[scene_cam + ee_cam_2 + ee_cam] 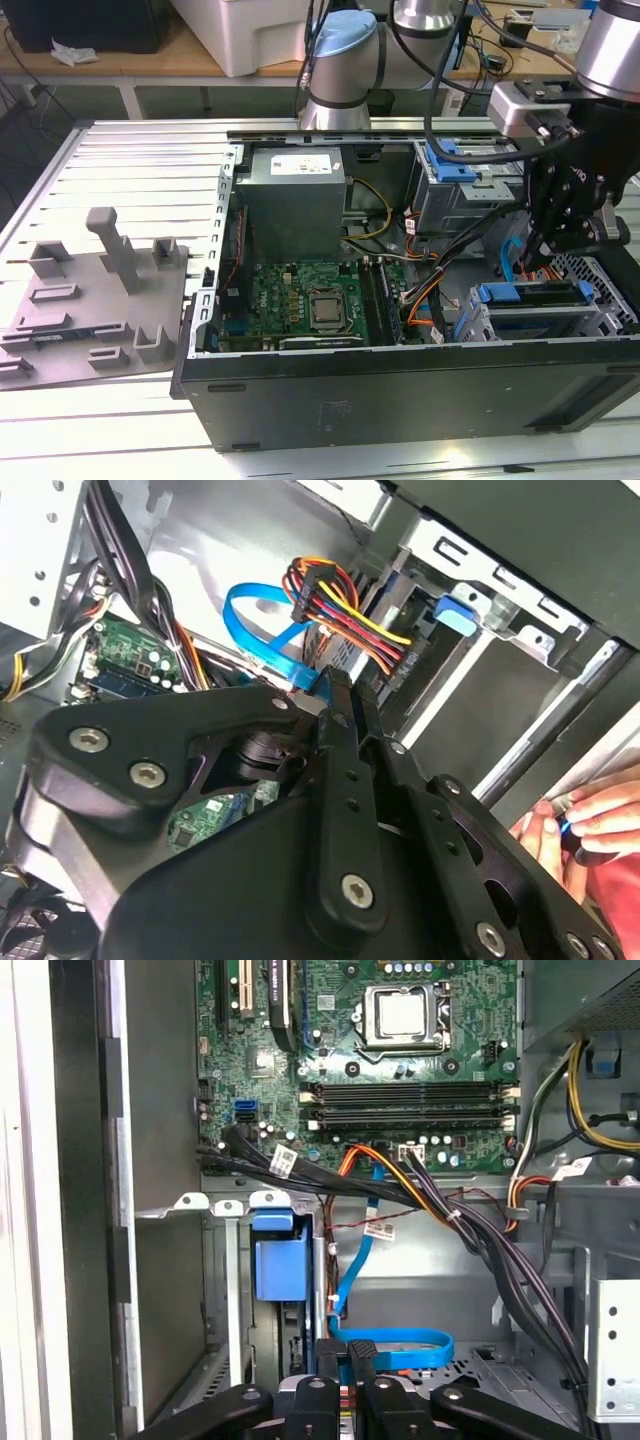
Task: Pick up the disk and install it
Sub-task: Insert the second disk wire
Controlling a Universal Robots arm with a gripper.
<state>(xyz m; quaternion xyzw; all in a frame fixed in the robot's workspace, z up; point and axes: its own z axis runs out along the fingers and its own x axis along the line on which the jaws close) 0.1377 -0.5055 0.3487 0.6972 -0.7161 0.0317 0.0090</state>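
Note:
The disk (535, 296) sits in the lower grey drive cage at the front of the open computer case, its blue rail on top. In the first wrist view its blue carrier end (272, 1260) shows in the bay slot, and the second wrist view shows a blue tab (455, 614). My gripper (538, 262) hangs just above and behind the cage. Its fingers are shut (345, 1352), and the loose end of a flat blue data cable (400, 1345) runs in between the tips (335, 695). A black plug with coloured wires (320, 580) hangs beside the disk.
The motherboard (310, 295) and a grey power-supply box (295, 200) fill the case's left. An upper cage with a blue bracket (455, 160) stands behind. Cable bundles (470, 1230) cross the middle. A grey fixture plate (95, 310) lies outside. A person's hand (590, 820) is beside the case.

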